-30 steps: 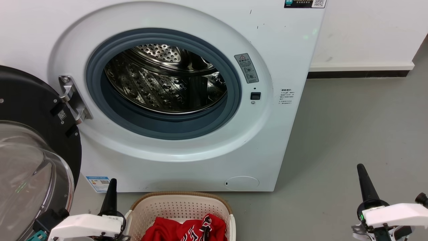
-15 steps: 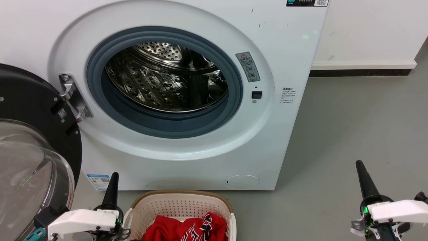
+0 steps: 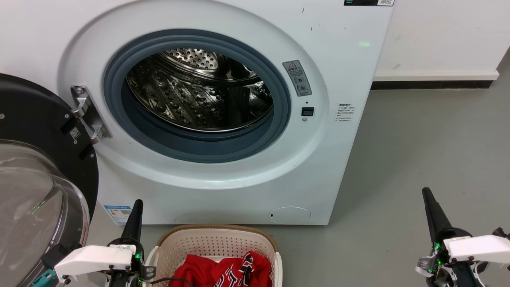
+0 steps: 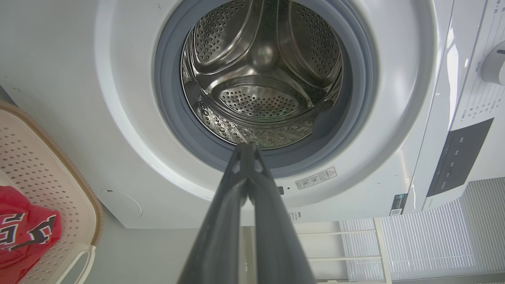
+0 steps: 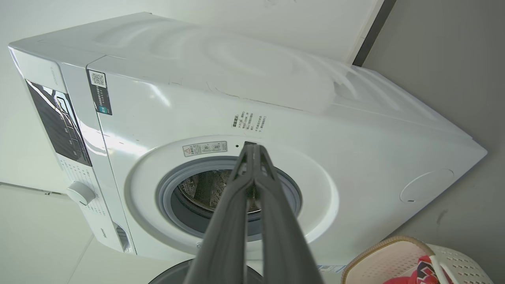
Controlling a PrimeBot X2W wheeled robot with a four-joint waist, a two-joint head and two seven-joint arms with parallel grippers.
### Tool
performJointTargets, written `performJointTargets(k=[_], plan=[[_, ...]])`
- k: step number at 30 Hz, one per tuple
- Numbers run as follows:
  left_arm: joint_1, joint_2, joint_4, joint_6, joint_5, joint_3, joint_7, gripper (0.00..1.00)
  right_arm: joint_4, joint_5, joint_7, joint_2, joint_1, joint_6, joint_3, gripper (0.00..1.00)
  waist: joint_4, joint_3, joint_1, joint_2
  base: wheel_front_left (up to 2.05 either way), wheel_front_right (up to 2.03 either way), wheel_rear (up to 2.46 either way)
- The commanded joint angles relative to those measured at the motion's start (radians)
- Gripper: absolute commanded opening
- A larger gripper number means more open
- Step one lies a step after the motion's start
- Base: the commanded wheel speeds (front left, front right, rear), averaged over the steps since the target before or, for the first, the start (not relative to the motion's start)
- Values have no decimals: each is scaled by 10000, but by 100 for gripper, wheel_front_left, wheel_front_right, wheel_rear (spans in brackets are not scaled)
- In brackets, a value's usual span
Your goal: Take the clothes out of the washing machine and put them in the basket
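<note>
Soft red clothes (image 3: 223,273) lie in the cream perforated basket (image 3: 215,239).
White front-loading washing machine (image 3: 350,79) has a bare steel drum (image 3: 199,95); left gripper (image 3: 137,204) and right gripper (image 3: 426,194), pinched closed and empty, have stayed at about the same height: task looks done.

Basket (image 3: 217,230) on floor (image 3: 418,159) just before washing machine (image 3: 350,59); clothes (image 3: 199,272) in basket; door (image 3: 32,115) hangs open left of porthole (image 3: 199,150); drum (image 3: 191,103) behind porthole.
</note>
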Motion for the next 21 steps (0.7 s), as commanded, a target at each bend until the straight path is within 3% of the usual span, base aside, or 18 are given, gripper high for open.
performJointTargets(k=[1,21], plan=[[-182,-5,0,-57,-198,41,77,0,4,226,59,-44,-249,-1,-18,0,4,6,-1,0,0,0,0],[-421,-13,98,-155,-1789,86,450,0,205,1917,443,-48,-476,-3,-48,0,64,111,-1,0,0,0,0]])
